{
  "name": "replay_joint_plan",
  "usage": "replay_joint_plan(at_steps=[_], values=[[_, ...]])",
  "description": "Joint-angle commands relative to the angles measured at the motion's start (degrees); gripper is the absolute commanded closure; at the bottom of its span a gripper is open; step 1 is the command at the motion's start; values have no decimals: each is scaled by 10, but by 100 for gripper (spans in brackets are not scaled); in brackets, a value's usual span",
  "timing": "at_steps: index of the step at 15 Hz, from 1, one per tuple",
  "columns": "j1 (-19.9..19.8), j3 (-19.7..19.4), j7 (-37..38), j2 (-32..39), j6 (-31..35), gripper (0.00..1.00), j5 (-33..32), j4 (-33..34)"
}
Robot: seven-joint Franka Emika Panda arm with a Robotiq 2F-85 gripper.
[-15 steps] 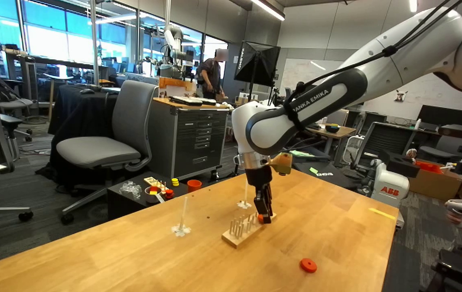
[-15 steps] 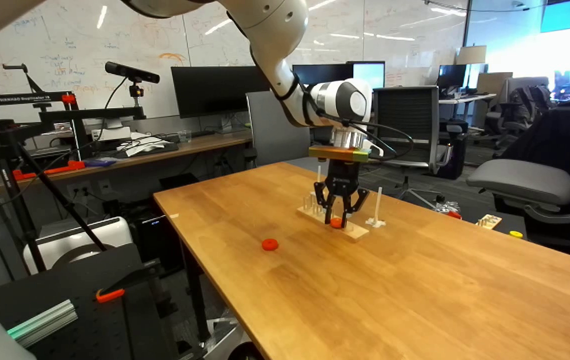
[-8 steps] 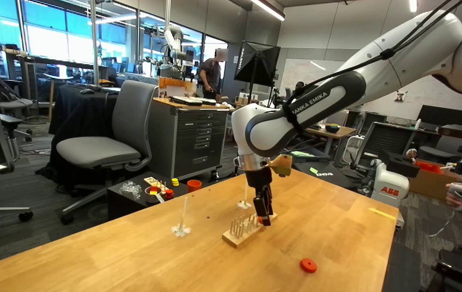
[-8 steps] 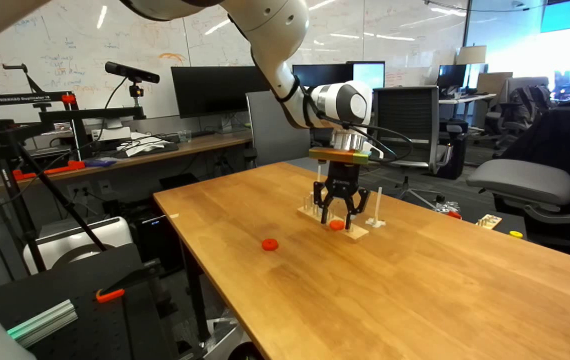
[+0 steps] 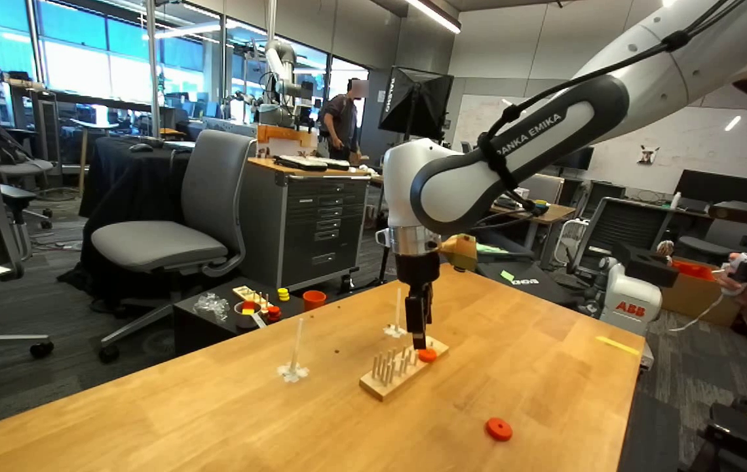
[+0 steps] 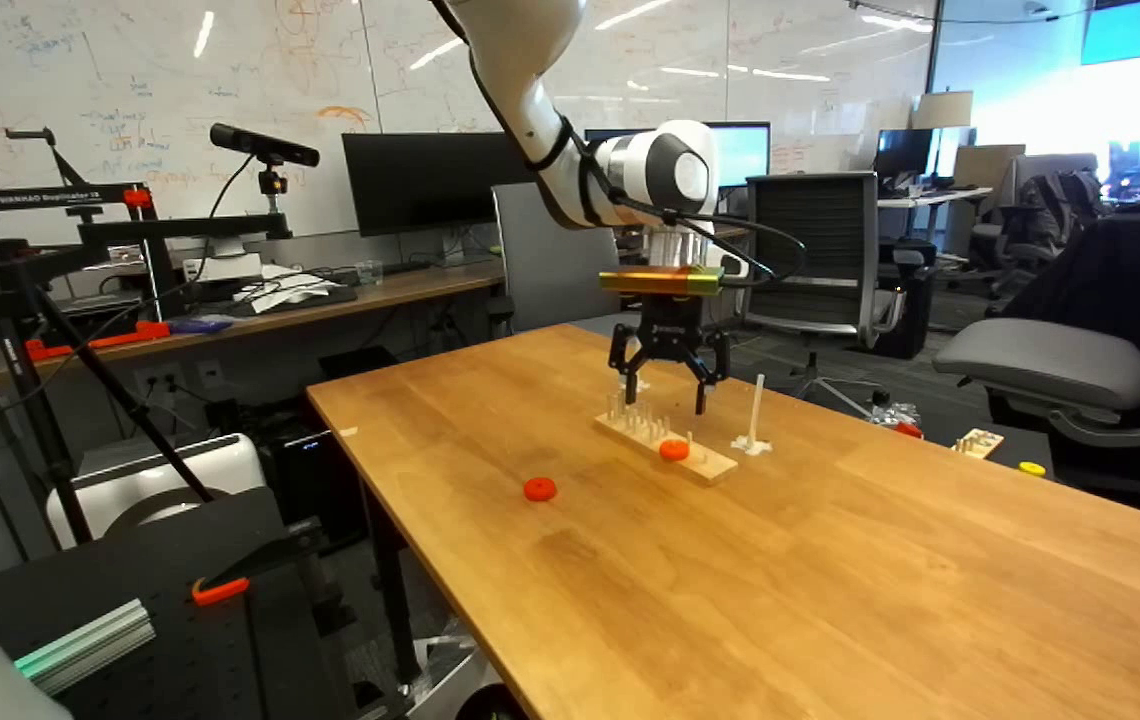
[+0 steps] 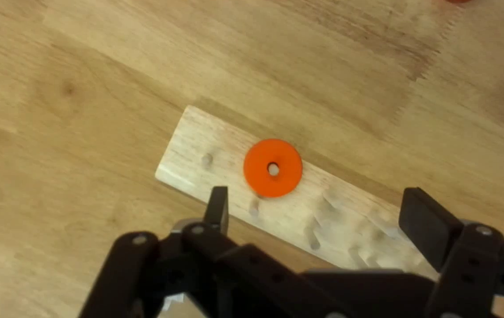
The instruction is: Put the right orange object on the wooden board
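The right orange object, a flat round piece with a centre hole, rests on the wooden board; a pale peg end shows in its hole. In both exterior views the orange piece lies on the board, with several upright pegs beside it. My gripper hangs above the board, apart from the piece. Its fingers stand wide in the wrist view, with nothing held between them.
A look-alike red-orange piece lies on the tabletop, cut off at the top of the wrist view. Two thin upright sticks, a stick and another stick, are fixed to the table near the board.
The gripper has opened and let go of the orange piece, then risen above the board. The piece has stayed on the board.
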Motion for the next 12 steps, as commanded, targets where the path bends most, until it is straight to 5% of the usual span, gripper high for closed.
replay_joint_plan(at_steps=[1,6,7,8,12], values=[[0,3,4,-107,100,0,-1,-132],[-10,13,-10,-215,211,0,12,-252],[-12,15,-26,-230,196,0,13,-261],[2,2,-4,-169,180,0,2,-196],[0,4,-10,-214,181,0,1,-240]])
